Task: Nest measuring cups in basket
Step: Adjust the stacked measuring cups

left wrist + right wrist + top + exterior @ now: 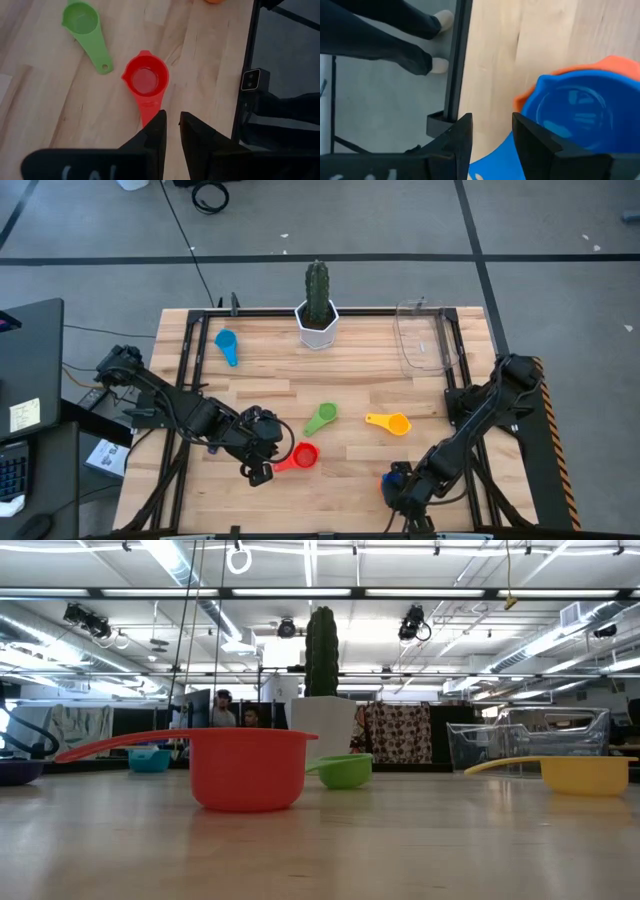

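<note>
A red measuring cup point(304, 455) stands on the table, its handle pointing at my left gripper point(262, 467). That gripper hovers above the handle's end point(149, 114), its fingers a narrow gap apart with nothing between them. Near the front edge my right gripper point(397, 486) is part open above a blue cup point(575, 115), which sits inside an orange cup point(620, 67). Green point(321, 418), yellow point(390, 422) and light blue point(227, 345) cups lie loose on the table. The clear basket point(425, 338) stands at the far right. My right gripper has the blue cup's flat handle point(490, 162) below its two open fingers, which slant down from the near side. The bowl points away from the fingers, level and open side up, inside the orange cup. I cannot tell whether the stack rests on the table.
A white pot with a green cactus point(317, 310) stands at the far middle, next to the basket. A dark cup point(15, 772) shows at the left edge of the low view. The black table frame point(452, 75) runs close beside my right gripper. Bare wood lies between the cups.
</note>
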